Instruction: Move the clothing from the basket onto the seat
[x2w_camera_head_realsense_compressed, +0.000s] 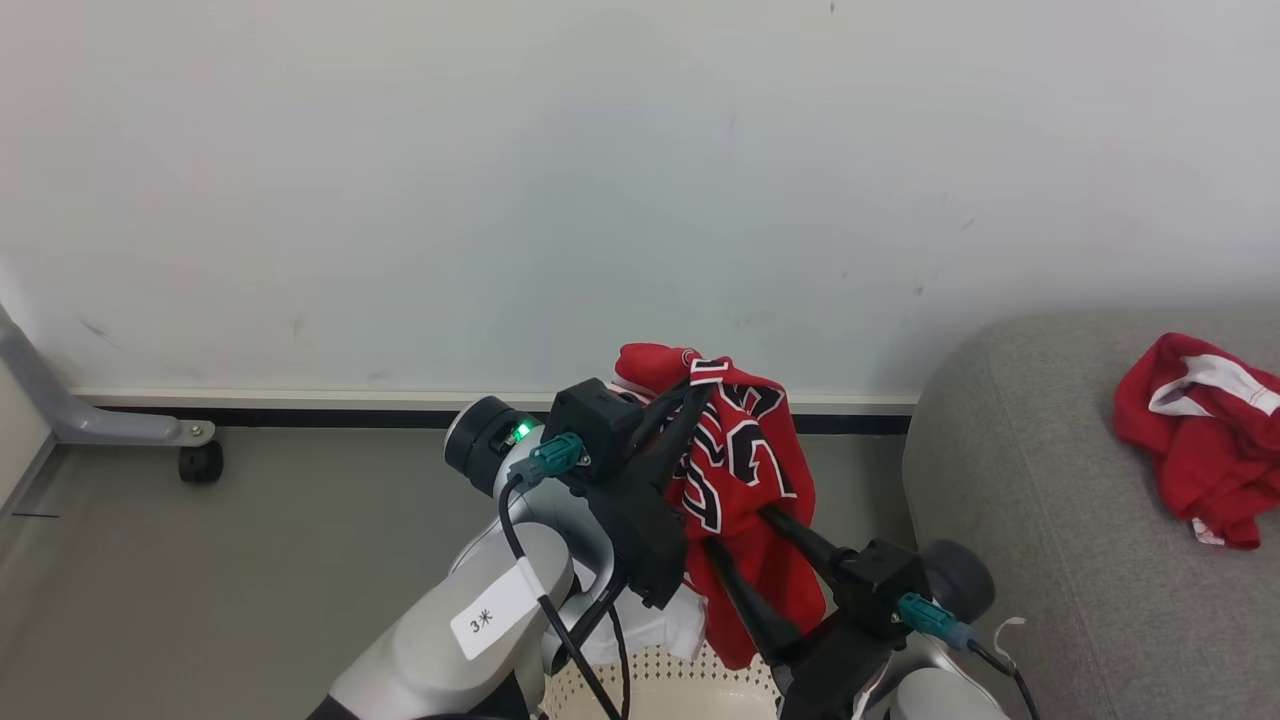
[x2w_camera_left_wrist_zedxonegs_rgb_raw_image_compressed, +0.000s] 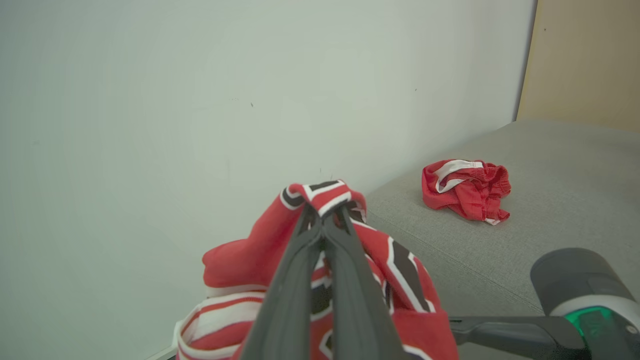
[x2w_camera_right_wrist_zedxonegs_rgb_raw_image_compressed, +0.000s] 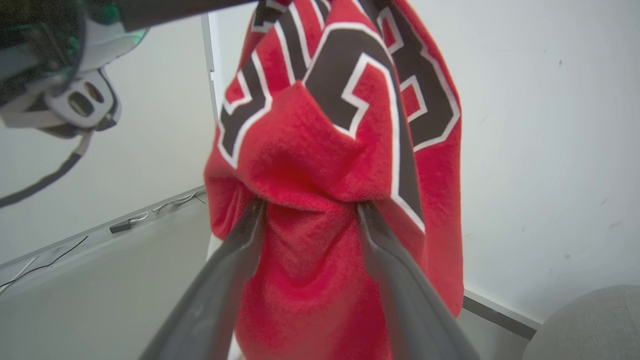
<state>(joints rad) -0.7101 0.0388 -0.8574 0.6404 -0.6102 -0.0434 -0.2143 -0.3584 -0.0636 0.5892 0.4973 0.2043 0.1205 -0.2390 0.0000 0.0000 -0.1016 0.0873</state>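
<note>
A red jersey (x2w_camera_head_realsense_compressed: 745, 470) with dark, white-edged lettering hangs in the air above the cream perforated basket (x2w_camera_head_realsense_compressed: 660, 685). My left gripper (x2w_camera_head_realsense_compressed: 700, 385) is shut on its top edge; the left wrist view shows the shut fingers (x2w_camera_left_wrist_zedxonegs_rgb_raw_image_compressed: 325, 212) pinching the striped trim of the jersey (x2w_camera_left_wrist_zedxonegs_rgb_raw_image_compressed: 240, 260). Lower down, my right gripper (x2w_camera_head_realsense_compressed: 738, 530) is open. In its wrist view the right gripper (x2w_camera_right_wrist_zedxonegs_rgb_raw_image_compressed: 311, 207) has a fold of the jersey (x2w_camera_right_wrist_zedxonegs_rgb_raw_image_compressed: 340, 125) bulging between its spread fingers. A second red garment with a white band (x2w_camera_head_realsense_compressed: 1205, 440) lies crumpled on the grey seat (x2w_camera_head_realsense_compressed: 1050, 520), also seen as the garment (x2w_camera_left_wrist_zedxonegs_rgb_raw_image_compressed: 467, 190) on the seat (x2w_camera_left_wrist_zedxonegs_rgb_raw_image_compressed: 550, 200).
A pale wall with a baseboard stands close behind. Grey floor stretches to the left, where a grey metal leg with a caster (x2w_camera_head_realsense_compressed: 200, 462) stands. Thin cables (x2w_camera_right_wrist_zedxonegs_rgb_raw_image_compressed: 120, 227) run along the floor by the wall. A beige panel (x2w_camera_left_wrist_zedxonegs_rgb_raw_image_compressed: 580, 60) rises behind the seat.
</note>
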